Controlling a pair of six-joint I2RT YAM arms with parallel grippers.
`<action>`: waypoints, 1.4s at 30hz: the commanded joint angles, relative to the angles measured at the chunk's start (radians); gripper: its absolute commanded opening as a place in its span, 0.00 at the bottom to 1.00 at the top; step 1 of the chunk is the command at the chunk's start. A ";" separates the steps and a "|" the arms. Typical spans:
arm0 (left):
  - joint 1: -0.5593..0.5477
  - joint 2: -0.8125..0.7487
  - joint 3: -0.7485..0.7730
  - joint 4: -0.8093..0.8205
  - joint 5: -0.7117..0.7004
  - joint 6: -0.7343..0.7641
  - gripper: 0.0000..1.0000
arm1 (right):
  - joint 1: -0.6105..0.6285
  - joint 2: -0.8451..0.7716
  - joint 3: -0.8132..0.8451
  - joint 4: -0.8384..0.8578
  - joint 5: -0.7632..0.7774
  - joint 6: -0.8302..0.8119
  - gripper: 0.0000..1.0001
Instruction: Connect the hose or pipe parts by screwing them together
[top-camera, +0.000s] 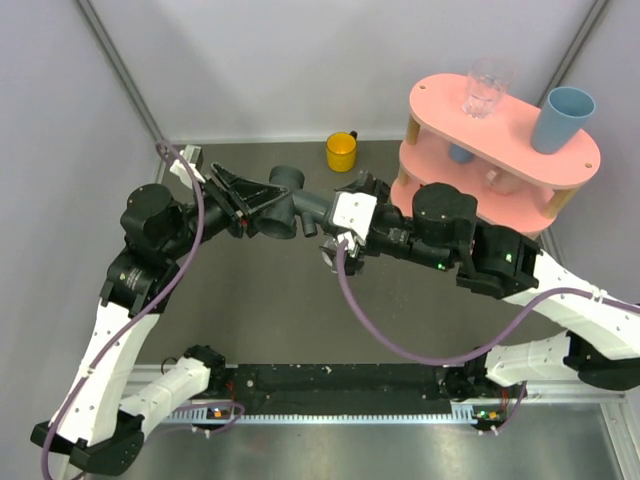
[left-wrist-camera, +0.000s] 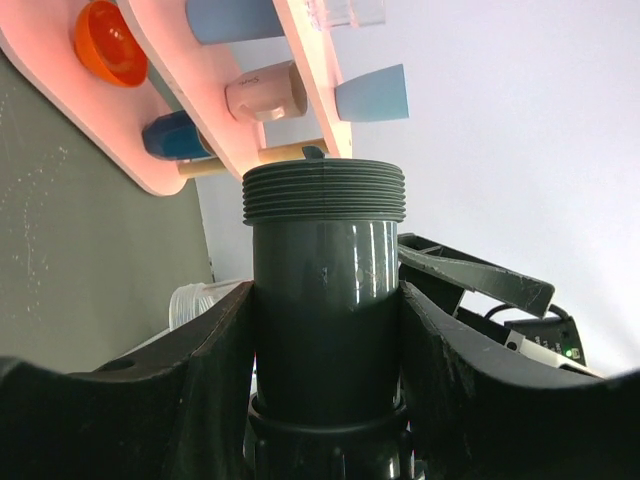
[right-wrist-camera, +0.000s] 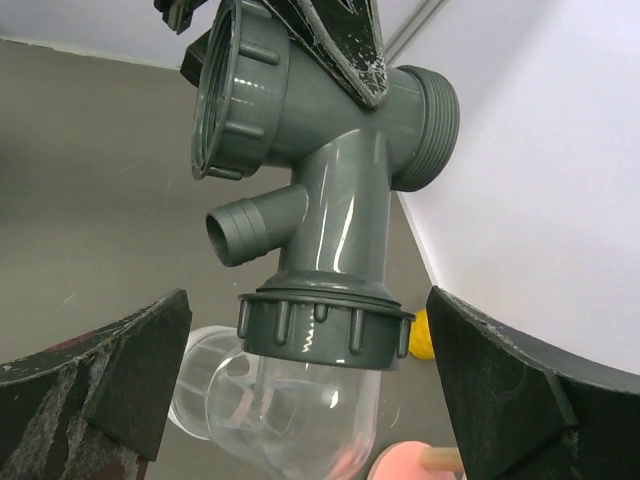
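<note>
Black fingers of the left claw (left-wrist-camera: 325, 290) pressed on both sides of the dark grey T fitting (right-wrist-camera: 340, 180), holding it in the air above the bench (top-camera: 260, 310). One end of the fitting showed bare thread. Another end carried the clear piece (right-wrist-camera: 300, 410), joined by its grey collar (right-wrist-camera: 320, 330). The right claw (right-wrist-camera: 308, 300) stood wide open, one finger on either side of the collar, touching neither it nor the fitting. Behind, a yellow cup (top-camera: 341, 151) stood on the bench beside a pink shelf (top-camera: 515, 135).
</note>
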 joint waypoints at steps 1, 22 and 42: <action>0.000 -0.032 0.028 0.031 -0.027 -0.072 0.00 | 0.025 -0.023 0.028 0.034 0.077 0.021 0.98; 0.000 -0.084 -0.081 0.129 0.028 -0.158 0.00 | 0.025 0.017 0.002 0.089 0.098 0.047 0.26; -0.012 -0.165 -0.541 1.157 0.402 0.595 0.00 | -0.501 0.100 0.163 0.028 -0.883 0.796 0.00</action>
